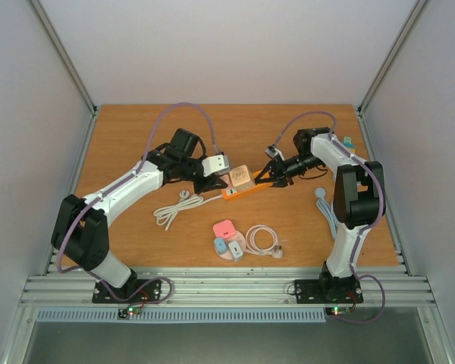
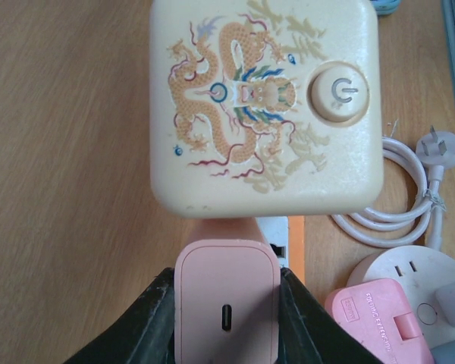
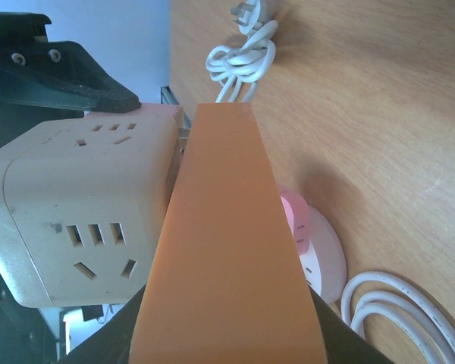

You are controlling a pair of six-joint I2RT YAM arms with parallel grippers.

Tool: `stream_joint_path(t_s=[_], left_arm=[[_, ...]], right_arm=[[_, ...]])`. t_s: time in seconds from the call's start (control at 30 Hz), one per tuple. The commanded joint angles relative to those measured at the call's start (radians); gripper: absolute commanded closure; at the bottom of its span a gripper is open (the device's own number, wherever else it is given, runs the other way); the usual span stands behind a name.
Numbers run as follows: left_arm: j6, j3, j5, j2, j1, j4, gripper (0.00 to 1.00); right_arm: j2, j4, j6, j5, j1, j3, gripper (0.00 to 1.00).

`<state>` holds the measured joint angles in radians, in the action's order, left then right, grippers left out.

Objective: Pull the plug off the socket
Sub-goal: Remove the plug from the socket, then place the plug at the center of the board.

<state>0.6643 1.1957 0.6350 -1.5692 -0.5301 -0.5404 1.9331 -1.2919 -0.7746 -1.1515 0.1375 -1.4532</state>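
Observation:
A pink charger plug [image 2: 226, 303] stands on the socket face of an orange power strip [image 1: 243, 190], right beside a cream cube adapter [image 2: 265, 106] with a dragon print. My left gripper [image 2: 226, 277] is shut on the pink plug, one black finger on each side. In the top view it [image 1: 211, 182] sits at the strip's left end. My right gripper [image 1: 267, 176] is shut on the strip's right end. The strip [image 3: 224, 250] fills the right wrist view between the fingers, with the cube [image 3: 83, 205] to its left. The plug's pins are hidden.
A coiled white cable with plug [image 1: 174, 208] lies near the left of the strip. A round white socket [image 1: 229, 241] carrying pink and blue plugs and another white cable coil [image 1: 263, 240] lie toward the front. A grey cable [image 1: 322, 196] lies by the right arm.

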Motion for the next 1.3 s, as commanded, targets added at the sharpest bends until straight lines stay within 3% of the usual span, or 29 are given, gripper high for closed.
stream_joint_path(t_s=[0.0,0.33,0.67,0.8,1.07,1.27], left_arm=[[0.014,0.012,0.013,0.002,0.004,-0.026,0.99],[0.008,-0.091,-0.093,0.087,-0.007,0.127,1.0],[0.0,-0.034,0.018,0.076,0.017,0.033,1.0],[-0.043,-0.02,0.009,0.075,0.057,0.053,0.99],[-0.144,0.009,-0.153,0.038,0.145,0.078,0.99],[-0.243,0.038,-0.225,0.022,0.286,0.057,0.99]], right_arm=[[-0.025,0.017,0.012,-0.02,-0.009,-0.003,0.99],[-0.023,0.014,0.013,-0.024,-0.009,-0.006,0.99],[-0.023,0.014,0.012,-0.024,-0.009,-0.006,0.99],[-0.023,0.014,0.011,-0.024,-0.009,-0.006,0.99],[-0.025,0.014,0.012,-0.015,-0.01,-0.007,0.99],[-0.028,0.017,0.012,-0.012,-0.012,-0.008,0.99]])
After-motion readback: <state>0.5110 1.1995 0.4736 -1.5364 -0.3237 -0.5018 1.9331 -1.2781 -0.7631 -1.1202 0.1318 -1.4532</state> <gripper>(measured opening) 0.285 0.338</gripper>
